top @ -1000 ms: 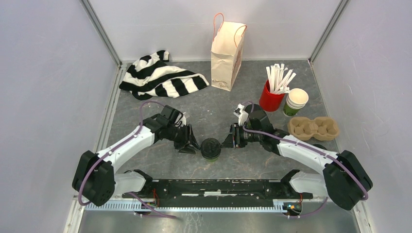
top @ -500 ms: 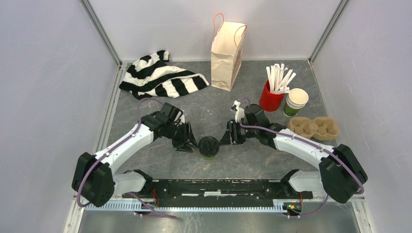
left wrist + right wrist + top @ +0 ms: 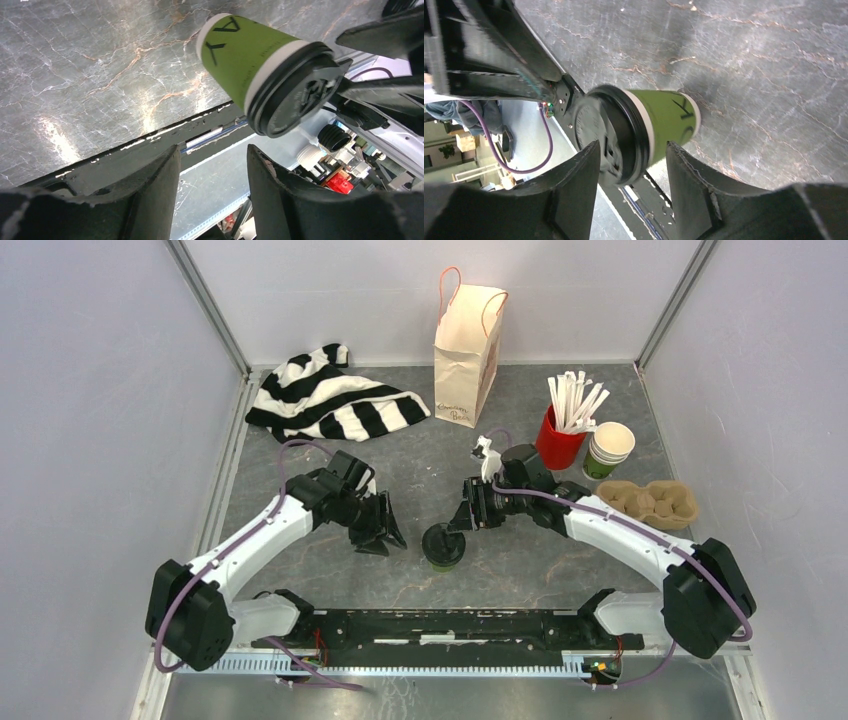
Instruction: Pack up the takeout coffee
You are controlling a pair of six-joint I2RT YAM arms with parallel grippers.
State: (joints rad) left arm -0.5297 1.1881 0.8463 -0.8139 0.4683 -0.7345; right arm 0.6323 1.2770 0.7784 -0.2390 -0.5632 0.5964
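Observation:
A takeout coffee (image 3: 441, 545), a small green paper cup with a pale band and a black lid, stands upright on the grey table between my two arms. My left gripper (image 3: 386, 533) hangs a short way to its left, open and holding nothing. In the left wrist view the cup (image 3: 250, 55) lies just beyond the open left gripper (image 3: 212, 152). My right gripper (image 3: 463, 520) sits just up and right of the cup, also open. The right wrist view shows the lidded cup (image 3: 659, 120) just ahead of the spread right gripper (image 3: 633, 150), not gripped.
A paper bag (image 3: 467, 340) with handles stands at the back. A striped cloth (image 3: 330, 400) lies back left. At the right are a red cup of white sticks (image 3: 558, 440), stacked lidless cups (image 3: 607, 450) and a cardboard cup carrier (image 3: 645, 503).
Both grippers have opened wider and drawn back from the cup, the left one to the left, the right one up and back. The cup stays standing on the table.

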